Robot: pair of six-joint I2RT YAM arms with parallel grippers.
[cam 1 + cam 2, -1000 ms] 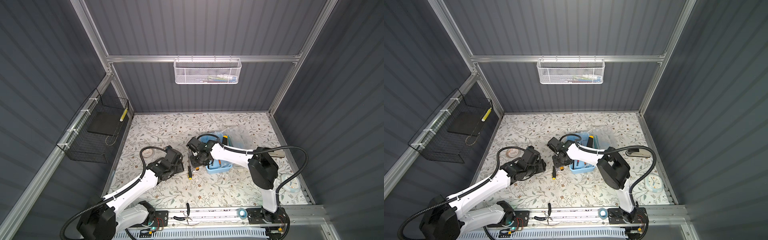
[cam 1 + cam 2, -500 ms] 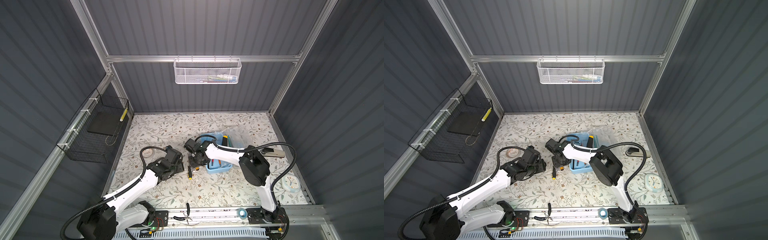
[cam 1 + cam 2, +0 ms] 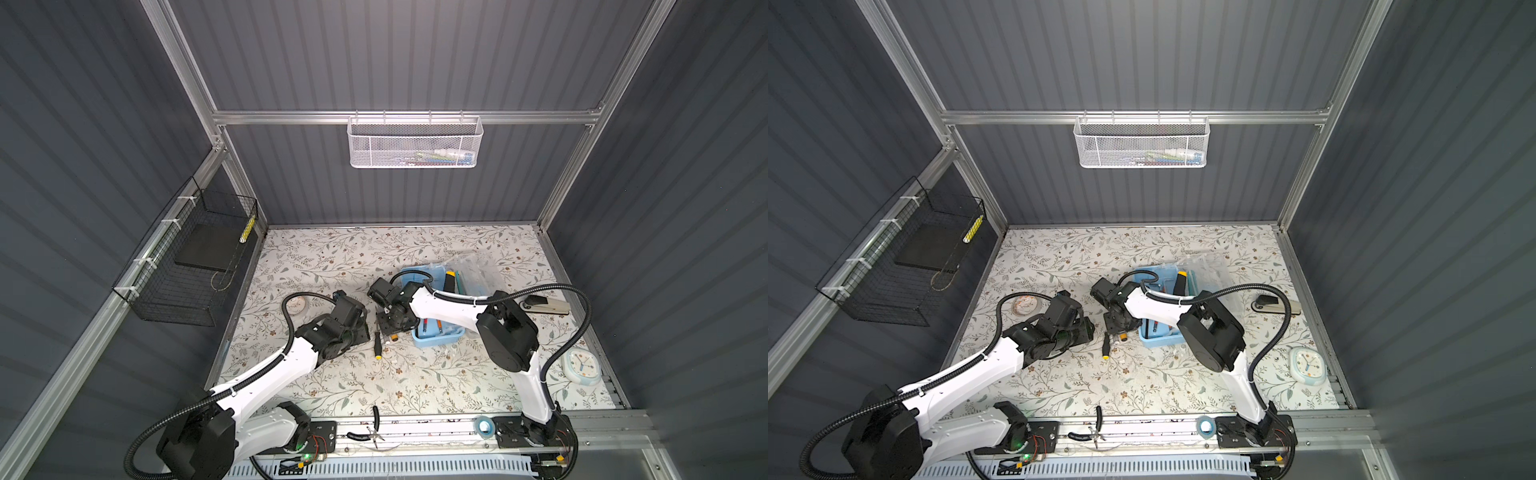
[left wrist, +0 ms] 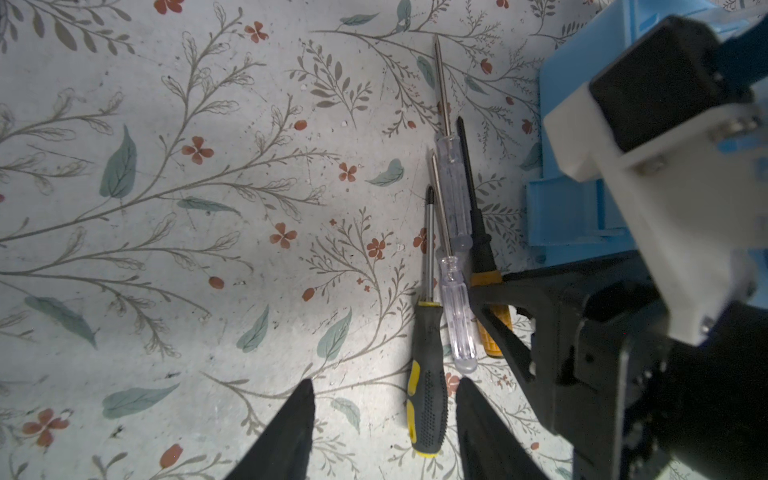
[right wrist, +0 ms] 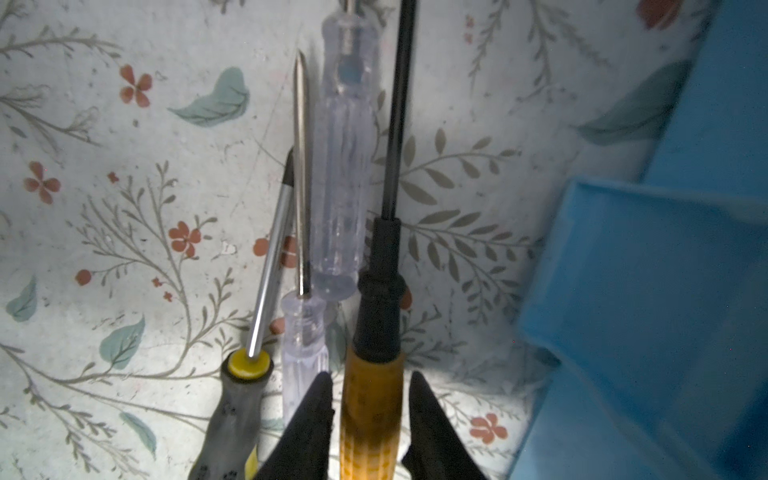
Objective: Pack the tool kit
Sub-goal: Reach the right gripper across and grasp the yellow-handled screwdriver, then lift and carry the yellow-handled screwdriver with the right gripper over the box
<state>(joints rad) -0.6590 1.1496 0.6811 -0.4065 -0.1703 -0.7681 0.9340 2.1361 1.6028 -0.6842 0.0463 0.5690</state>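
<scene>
Floral mat (image 3: 332,257), mid-frame: to lift the orange screwdriver (image 5: 372,415) our right gripper (image 5: 370,375) straddles it, not quite pinching; left gripper (image 4: 384,380) hangs half-open, empty.

Screwdrivers (image 3: 377,347) left of case (image 3: 436,341), pliers (image 3: 376,419) near front

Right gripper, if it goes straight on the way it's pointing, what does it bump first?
Most likely the orange-handled screwdriver: its handle lies right between the jaws of the right gripper, with the table just under it. How close the gripper already is, I cannot tell.
</scene>
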